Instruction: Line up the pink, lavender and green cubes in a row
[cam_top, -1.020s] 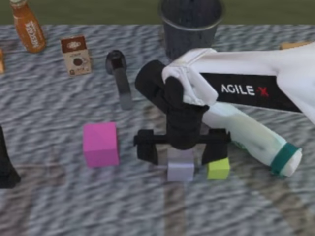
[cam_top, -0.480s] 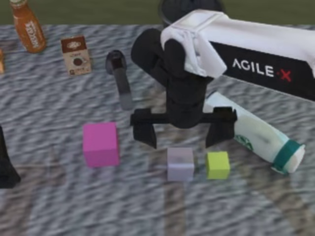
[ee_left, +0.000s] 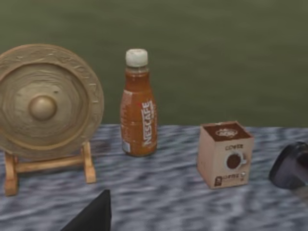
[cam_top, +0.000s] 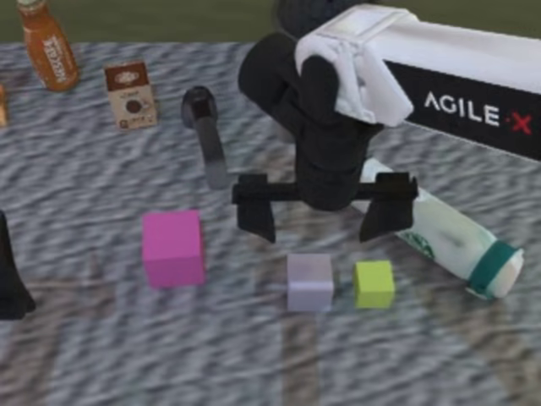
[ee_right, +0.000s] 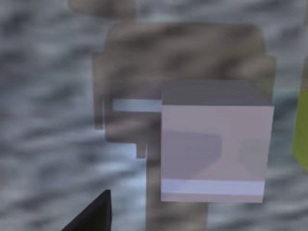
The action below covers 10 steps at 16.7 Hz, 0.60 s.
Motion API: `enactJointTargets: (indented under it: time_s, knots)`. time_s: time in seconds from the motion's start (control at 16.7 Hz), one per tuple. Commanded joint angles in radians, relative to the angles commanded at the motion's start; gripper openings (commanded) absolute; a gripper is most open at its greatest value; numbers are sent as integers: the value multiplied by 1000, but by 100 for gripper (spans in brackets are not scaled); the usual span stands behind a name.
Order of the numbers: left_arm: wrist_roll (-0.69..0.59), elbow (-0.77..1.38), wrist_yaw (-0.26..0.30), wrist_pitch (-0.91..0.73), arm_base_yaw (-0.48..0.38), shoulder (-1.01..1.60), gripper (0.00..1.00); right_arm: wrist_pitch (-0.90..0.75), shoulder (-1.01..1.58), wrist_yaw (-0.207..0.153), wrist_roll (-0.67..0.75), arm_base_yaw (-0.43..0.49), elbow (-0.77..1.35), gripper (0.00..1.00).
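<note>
Item count on the bench (cam_top: pixel 84 355):

Cubes: three. One pink cube (cam_top: pixel 172 248); one lavender cube (cam_top: pixel 309 282) to its right; one green cube (cam_top: pixel 374 283) just beside the lavender cube, farther from the pink cube.

Bottles: two. One orange-brown bottle (cam_top: pixel 47 46) standing far behind the pink cube; one white bottle (cam_top: pixel 448 233) lying right of the cubes.

Cartons: one brown printed carton (cam_top: pixel 130 95), near the orange-brown bottle.

Wooden discs on stands: one (ee_left: pixel 45 108), beside the orange-brown bottle.

The right arm covers most of a dark grey round bucket (cam_top: pixel 292 10) at the far edge. The small lime-green cube (ee_right: pixel 301 120) is cut off in the right wrist view.
</note>
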Motion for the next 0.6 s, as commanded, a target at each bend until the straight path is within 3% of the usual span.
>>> enactJointTargets:
  time_s: [0.3,0.6]
  knots:
    - [-77,229,0,-155,-61,256,100,141,-276,51,-122,-104,-233,100]
    - [-189,559,-2,-393,-150,723,100,329,-701,92,-301,-260,-646,100]
